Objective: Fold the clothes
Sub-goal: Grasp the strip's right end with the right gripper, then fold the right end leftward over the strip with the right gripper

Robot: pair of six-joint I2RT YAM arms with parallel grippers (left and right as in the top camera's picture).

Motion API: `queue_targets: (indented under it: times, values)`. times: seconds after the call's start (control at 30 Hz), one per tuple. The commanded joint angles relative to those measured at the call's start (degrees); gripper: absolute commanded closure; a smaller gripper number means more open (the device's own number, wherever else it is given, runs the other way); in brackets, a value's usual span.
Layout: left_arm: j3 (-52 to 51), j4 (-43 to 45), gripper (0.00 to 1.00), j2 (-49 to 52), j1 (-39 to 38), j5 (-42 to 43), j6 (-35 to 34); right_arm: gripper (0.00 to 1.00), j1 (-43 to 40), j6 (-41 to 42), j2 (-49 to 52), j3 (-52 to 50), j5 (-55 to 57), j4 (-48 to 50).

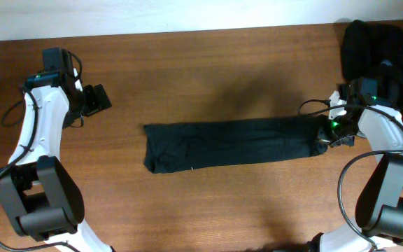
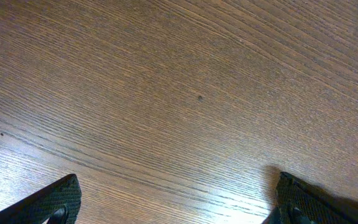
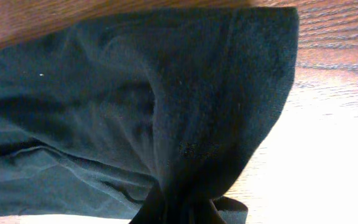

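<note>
Black garment pinched at one end by right gripper, left gripper spread wide

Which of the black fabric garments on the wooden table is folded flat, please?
The long black garment in the middle, a narrow strip whose end the right gripper pinches; the other black clothes lie heaped at a corner.

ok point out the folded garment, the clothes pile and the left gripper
folded garment [image 1: 229, 143], overhead view, middle of the strip
clothes pile [image 1: 371, 40], overhead view, top of the heap
left gripper [image 2: 179, 202], left wrist view, midway between its open jaws
</note>
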Motion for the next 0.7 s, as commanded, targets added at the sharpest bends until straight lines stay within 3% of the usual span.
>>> queue_targets:
  times: [0.0, 0.3, 0.67]
  values:
    - [0.37, 0.07, 0.01, -0.66, 0.09, 0.26, 0.07, 0.96, -0.04, -0.02, 0.28, 2.34, 1.51, -0.13]
    - [0.37, 0.07, 0.01, -0.66, 0.09, 0.26, 0.07, 0.96, 5.64, -0.02, 0.28, 10.23, 1.6, -6.75]
    - [0.37, 0.09, 0.01, -0.66, 0.09, 0.26, 0.07, 0.96, 22.21, 1.79, 0.28, 13.55, 1.77, -7.58]
